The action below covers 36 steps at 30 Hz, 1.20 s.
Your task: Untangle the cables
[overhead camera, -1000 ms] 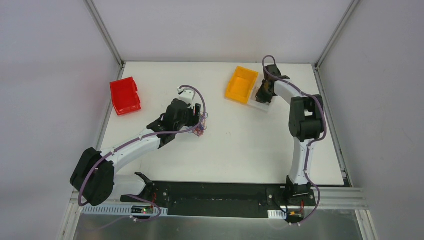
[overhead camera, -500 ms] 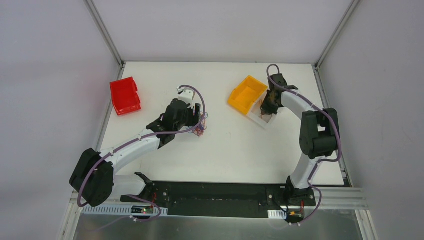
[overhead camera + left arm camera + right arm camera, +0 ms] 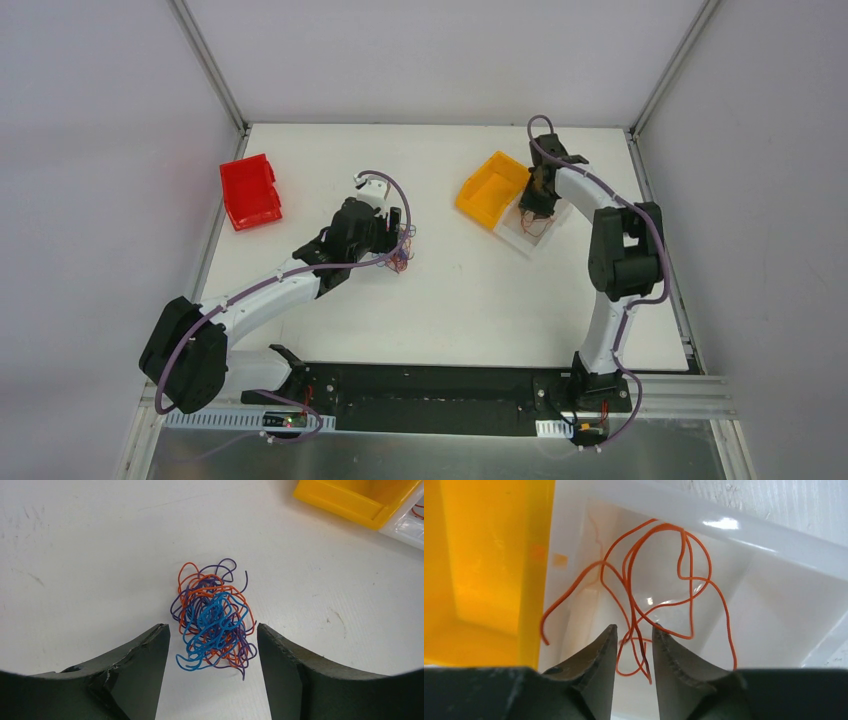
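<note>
The cables point(image 3: 215, 620) are a small tangle of thin orange, blue and purple wires lying on the white table; the tangle also shows in the top view point(image 3: 402, 258). My left gripper point(image 3: 211, 630) is open just above it, one jaw on each side, not touching; in the top view the gripper point(image 3: 398, 243) hides most of the tangle. A single orange wire point(image 3: 667, 525) lies loose in a clear tray point(image 3: 774, 595). My right gripper point(image 3: 634, 627) hangs over this tray with its jaws slightly apart, strands of the wire passing between the tips.
A yellow bin point(image 3: 490, 190) stands against the clear tray point(image 3: 530, 232) at the back right, and shows beside the tray in the right wrist view point(image 3: 484, 555). A red bin point(image 3: 250, 192) stands at the back left. Metal frame posts rise at the table's back corners.
The right arm moved a little above the clear tray, and the yellow bin and tray shifted and turned a little. The left arm and the tangle have not moved.
</note>
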### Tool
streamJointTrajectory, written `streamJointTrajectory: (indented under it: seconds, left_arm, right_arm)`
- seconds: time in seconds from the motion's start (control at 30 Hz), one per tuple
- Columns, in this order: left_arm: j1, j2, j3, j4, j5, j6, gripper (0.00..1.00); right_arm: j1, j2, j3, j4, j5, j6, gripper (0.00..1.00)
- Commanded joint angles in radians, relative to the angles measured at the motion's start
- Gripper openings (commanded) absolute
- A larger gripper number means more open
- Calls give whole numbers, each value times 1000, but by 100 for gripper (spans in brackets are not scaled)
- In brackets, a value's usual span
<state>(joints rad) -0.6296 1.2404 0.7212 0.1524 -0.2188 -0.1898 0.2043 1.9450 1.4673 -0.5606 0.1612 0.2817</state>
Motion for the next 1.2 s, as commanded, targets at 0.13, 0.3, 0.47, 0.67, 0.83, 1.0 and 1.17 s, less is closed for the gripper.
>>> streamJointTrajectory:
  seconds: [0.13, 0.3, 0.47, 0.67, 0.83, 1.0, 1.17]
  left_arm:
    - [-7, -31, 0, 27, -26, 17, 66]
    - [-7, -33, 0, 24, -26, 18, 66]
    - [-7, -35, 1, 22, -27, 16, 66]
    - [-7, -35, 1, 20, -27, 16, 66]
    - [-7, -38, 1, 20, -29, 16, 66]
    - [-7, -34, 3, 20, -21, 15, 66]
    - [-7, -36, 2, 20, -25, 15, 66]
  right_arm:
    - [-12, -11, 94, -71, 35, -14, 44]
    - [-11, -70, 124, -116, 39, -28, 47]
    - [-10, -116, 120, -126, 49, -31, 56]
    - [-15, -119, 112, -130, 57, -25, 58]
    - [-33, -135, 74, -107, 41, -12, 58]
    - [-51, -128, 52, -100, 31, -12, 57]
    - [-54, -189, -21, -40, -3, -10, 56]
